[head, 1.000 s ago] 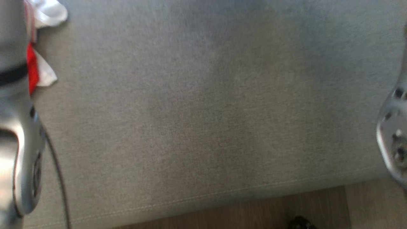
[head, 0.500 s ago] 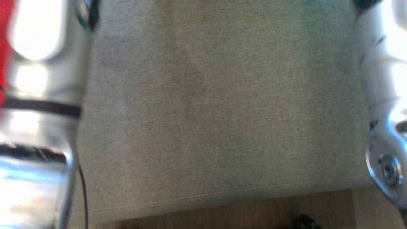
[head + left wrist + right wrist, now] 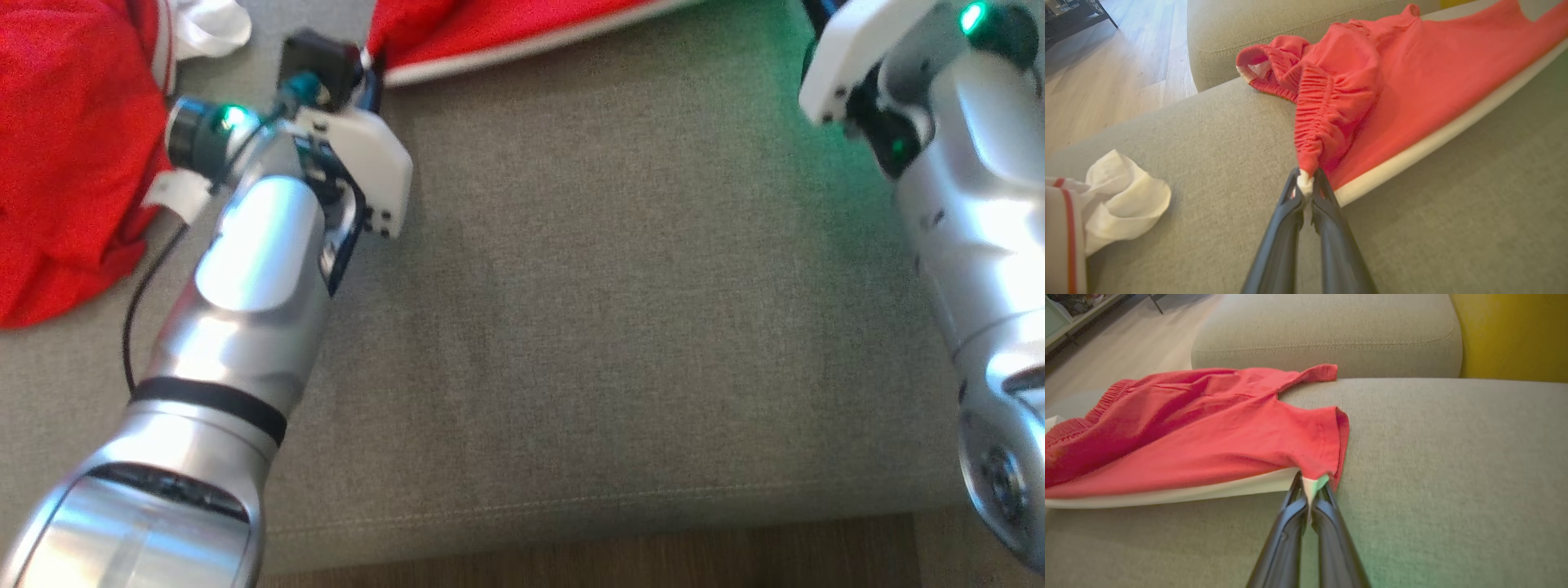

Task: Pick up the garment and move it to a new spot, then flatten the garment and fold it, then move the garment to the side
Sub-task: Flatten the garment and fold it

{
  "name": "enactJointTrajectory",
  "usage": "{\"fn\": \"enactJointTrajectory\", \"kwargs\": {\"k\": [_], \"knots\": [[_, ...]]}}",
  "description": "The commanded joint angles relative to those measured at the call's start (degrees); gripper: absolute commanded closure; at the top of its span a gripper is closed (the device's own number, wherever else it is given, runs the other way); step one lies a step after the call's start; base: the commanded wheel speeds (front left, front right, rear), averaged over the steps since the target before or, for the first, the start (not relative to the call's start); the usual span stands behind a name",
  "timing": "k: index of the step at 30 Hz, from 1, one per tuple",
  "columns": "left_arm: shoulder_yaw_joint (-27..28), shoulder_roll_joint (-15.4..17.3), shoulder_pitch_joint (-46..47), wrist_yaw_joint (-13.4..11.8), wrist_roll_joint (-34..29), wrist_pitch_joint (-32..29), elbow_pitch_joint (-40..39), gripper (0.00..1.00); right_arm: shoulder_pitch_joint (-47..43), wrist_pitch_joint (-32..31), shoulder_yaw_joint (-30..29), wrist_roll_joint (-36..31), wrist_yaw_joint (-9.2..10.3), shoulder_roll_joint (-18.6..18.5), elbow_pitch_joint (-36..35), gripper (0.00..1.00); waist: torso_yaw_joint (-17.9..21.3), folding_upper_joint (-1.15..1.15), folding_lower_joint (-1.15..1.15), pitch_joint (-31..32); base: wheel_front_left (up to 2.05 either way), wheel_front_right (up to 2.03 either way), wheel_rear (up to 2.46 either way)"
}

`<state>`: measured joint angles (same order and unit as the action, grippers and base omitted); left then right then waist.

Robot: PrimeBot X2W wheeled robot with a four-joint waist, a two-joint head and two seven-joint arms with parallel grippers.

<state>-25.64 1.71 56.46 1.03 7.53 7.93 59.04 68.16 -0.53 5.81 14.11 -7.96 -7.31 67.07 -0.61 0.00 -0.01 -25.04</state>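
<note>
Both L fingers (image 3: 1284,228) & R fingers (image 3: 1290,526) clenched on red garment (image 3: 1412,81) corners, atop sofa (image 3: 1433,457).

Soft daylight is falling evenly, lying brightest on the wooden floor (image 3: 1106,61) in the left wrist view and glaring white off the left forearm (image 3: 253,245) in the head view, which is reading slightly soft. A green lamp glow is tinting the sofa cushion (image 3: 735,122) beside the right forearm (image 3: 971,188) and spilling into the bottom of the right wrist view. Both wrist views are bowing lines near their edges; the garment (image 3: 1208,428) is casting a thin shadow under its hem.
</note>
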Motion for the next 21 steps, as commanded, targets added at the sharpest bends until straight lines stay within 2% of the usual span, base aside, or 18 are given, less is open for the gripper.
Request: {"fn": "enactJointTrajectory", "kwargs": {"k": [1, 9, 21], "knots": [[0.74, 2.61, -0.44, -0.40, -0.77, 0.51, 0.29, 1.00, -1.47, -0.31, 1.72, 0.33, 0.47, -1.30, -0.97, 1.00, -0.42, 0.00, 0.01, 1.32, 0.00, 0.00, 0.00], [-1.58, 2.83, -2.54, -0.66, -1.97, 2.13, 2.62, 1.00, -5.01, -3.55, 9.15, 2.67, 0.47, -3.51, -1.39, 1.00, -0.28, 0.00, 0.01, 4.20, 0.00, 0.00, 0.00], [-3.55, 3.02, -7.15, -0.56, -1.69, 4.13, 4.96, 1.00, -12.27, -12.25, 20.99, 12.05, 0.47, -8.79, -7.30, 1.00, 0.65, 0.00, 0.01, 10.25, 0.00, 0.00, 0.00]]}}
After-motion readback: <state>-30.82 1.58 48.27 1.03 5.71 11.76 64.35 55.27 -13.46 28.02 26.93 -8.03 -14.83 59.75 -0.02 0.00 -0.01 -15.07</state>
